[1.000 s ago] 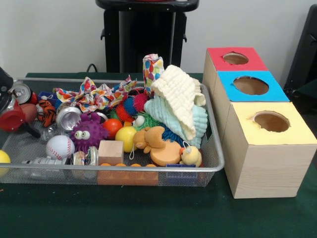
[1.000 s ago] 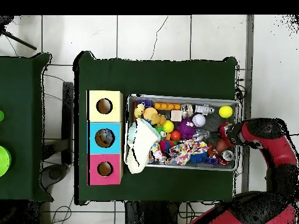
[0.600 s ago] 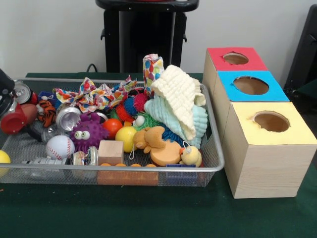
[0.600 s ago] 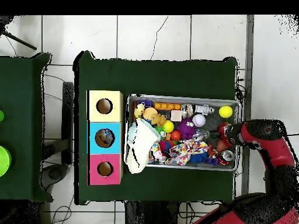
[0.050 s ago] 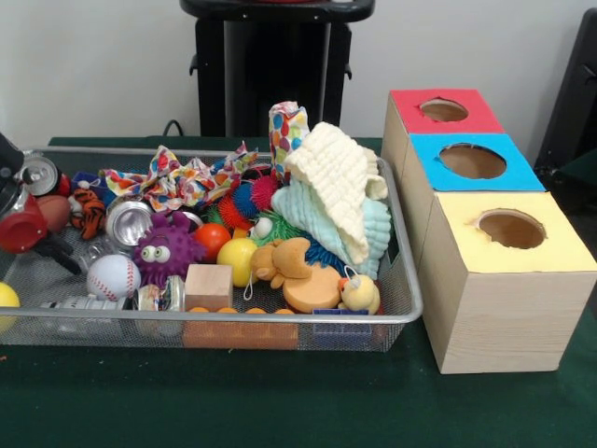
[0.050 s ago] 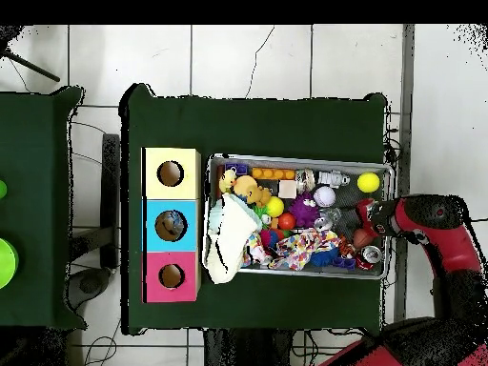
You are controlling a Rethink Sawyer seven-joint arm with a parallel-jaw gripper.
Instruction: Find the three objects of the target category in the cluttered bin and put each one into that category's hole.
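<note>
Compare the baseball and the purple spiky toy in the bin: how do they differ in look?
The baseball is white and smooth with red stitching; the purple spiky toy is covered in soft spikes. The toy has two big eyes; the baseball has no face. The toy looks somewhat larger and sits just behind the baseball. Both are roundish and lie next to each other in the wire bin.

In the front view, the bin (image 5: 407, 297) sits left of three boxes (image 5: 504, 280) in a row.
</note>
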